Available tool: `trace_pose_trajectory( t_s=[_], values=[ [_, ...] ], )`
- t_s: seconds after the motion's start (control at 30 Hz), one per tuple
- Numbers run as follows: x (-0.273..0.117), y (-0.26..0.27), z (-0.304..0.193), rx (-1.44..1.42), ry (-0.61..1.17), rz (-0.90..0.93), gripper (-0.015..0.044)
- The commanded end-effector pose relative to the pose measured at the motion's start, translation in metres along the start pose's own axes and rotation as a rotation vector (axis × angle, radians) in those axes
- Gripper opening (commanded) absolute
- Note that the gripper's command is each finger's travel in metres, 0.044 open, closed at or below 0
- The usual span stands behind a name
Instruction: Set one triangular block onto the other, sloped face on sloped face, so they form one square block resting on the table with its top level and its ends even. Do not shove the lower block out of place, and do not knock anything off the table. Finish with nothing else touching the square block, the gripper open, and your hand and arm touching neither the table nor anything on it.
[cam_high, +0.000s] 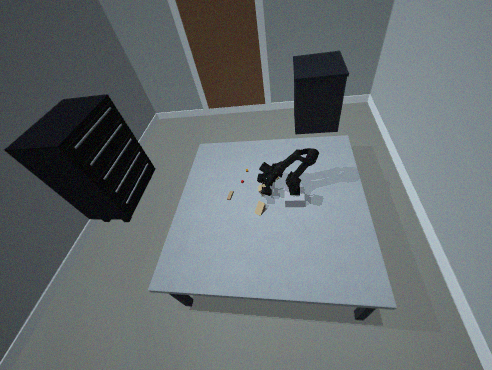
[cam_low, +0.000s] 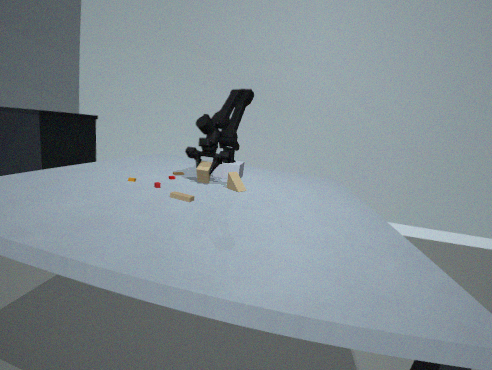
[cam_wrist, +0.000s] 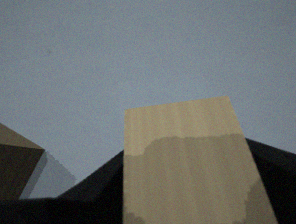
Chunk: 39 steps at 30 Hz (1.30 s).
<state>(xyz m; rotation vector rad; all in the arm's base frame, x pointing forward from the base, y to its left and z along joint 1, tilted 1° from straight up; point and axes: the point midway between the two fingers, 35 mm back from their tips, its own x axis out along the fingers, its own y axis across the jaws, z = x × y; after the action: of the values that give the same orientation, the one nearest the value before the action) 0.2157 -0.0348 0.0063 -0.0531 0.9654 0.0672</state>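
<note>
One tan triangular block (cam_high: 261, 188) (cam_low: 203, 174) (cam_wrist: 185, 175) is between the fingers of my gripper (cam_high: 263, 185) (cam_low: 205, 170) (cam_wrist: 180, 149), which is shut on it. It fills the lower middle of the wrist view, a dark finger at each side. Whether its underside touches the table is too small to tell. The other triangular block (cam_high: 260, 208) (cam_low: 235, 182) (cam_wrist: 19, 170) stands on the table, apart from the held one, its slope showing in the exterior view. Only a corner of it shows at the wrist view's left edge.
A thin tan plank (cam_high: 230, 195) (cam_low: 182, 197), a red cube (cam_high: 242, 181) (cam_low: 157, 185) and an orange piece (cam_high: 247, 170) (cam_low: 132, 179) lie on the table. Another red piece (cam_low: 172, 177) and a tan piece (cam_low: 178, 173) lie farther back. The arm's pale base (cam_high: 295, 201) is near the blocks.
</note>
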Motion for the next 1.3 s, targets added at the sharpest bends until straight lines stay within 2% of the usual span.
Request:
trace_pose_trajectory(
  t_s=[0.0, 0.13, 0.17, 0.7, 1.07, 1.27],
  values=[
    [-0.003, 0.001, -0.008, -0.005, -0.098, 0.001, 0.0],
    [-0.006, 0.001, -0.015, 0.0, -0.183, -0.008, 0.0],
    [-0.004, 0.0, -0.01, 0.005, -0.12, -0.004, 0.0026],
    [-0.004, 0.0, -0.01, 0.005, -0.12, -0.004, 0.044],
    [-0.008, -0.001, -0.004, 0.005, -0.121, -0.003, 0.044],
    [-0.068, -0.002, 0.039, 0.002, -0.124, -0.001, 0.044]
  ],
)
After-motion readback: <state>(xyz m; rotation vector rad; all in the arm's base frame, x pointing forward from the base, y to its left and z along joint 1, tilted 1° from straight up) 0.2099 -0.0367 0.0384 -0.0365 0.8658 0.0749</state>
